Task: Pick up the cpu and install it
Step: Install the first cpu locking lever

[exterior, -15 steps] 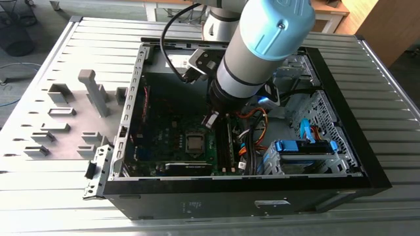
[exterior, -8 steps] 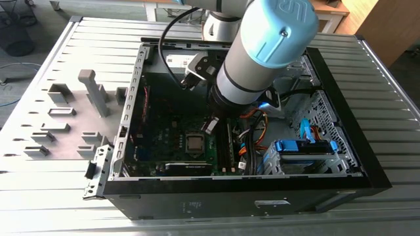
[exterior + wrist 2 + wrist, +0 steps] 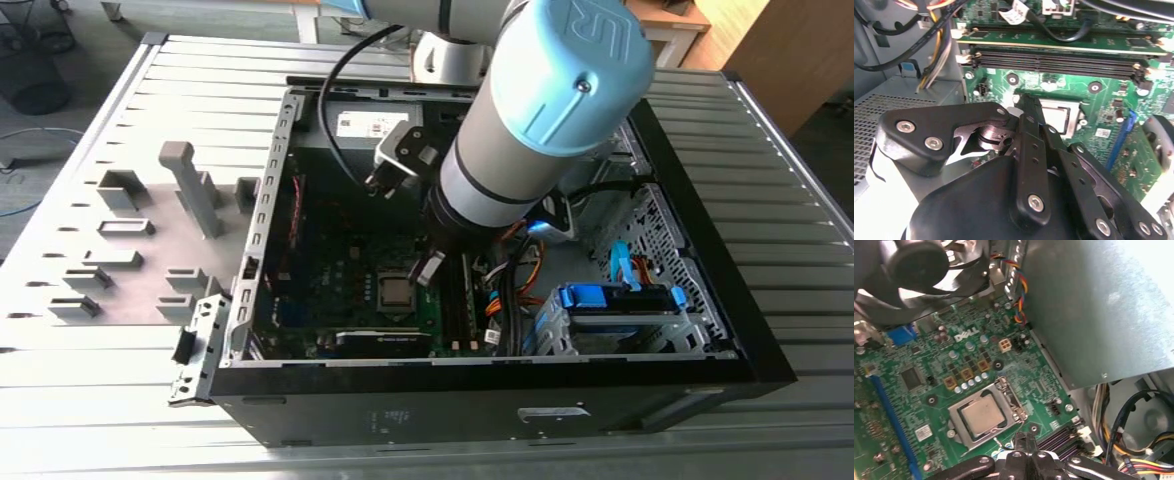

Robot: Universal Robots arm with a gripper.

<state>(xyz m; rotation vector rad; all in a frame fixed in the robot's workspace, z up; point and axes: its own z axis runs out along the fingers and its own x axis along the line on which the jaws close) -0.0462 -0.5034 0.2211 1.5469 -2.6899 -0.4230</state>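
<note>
**CPU seated in its socket, gripper closed above the board**

The gripper hangs inside the open computer case, its black fingers pressed together with nothing between them. In the first wrist view the fingertips sit just beside the socket's near edge, over the green motherboard, apart from the chip.

The cpu lies flat in the socket, its silvery-grey top bare, ringed by the metal socket frame. In the exterior view it shows as a small grey square just off the gripper's tip, toward the exterior view's left. In the second wrist view part of the socket shows past the fingers.

Beside the socket run the dark memory slots, long and parallel, near the fingertips. A black fan stands at the far side of the board, and a bundle of coloured cables runs along the grey metal wall. A blue drive carrier sits in the case toward the exterior view's right.

The case rests on a ribbed metal counter. Grey plastic holder blocks stand on a plate on the counter, well apart from the gripper, on the exterior view's left
</note>
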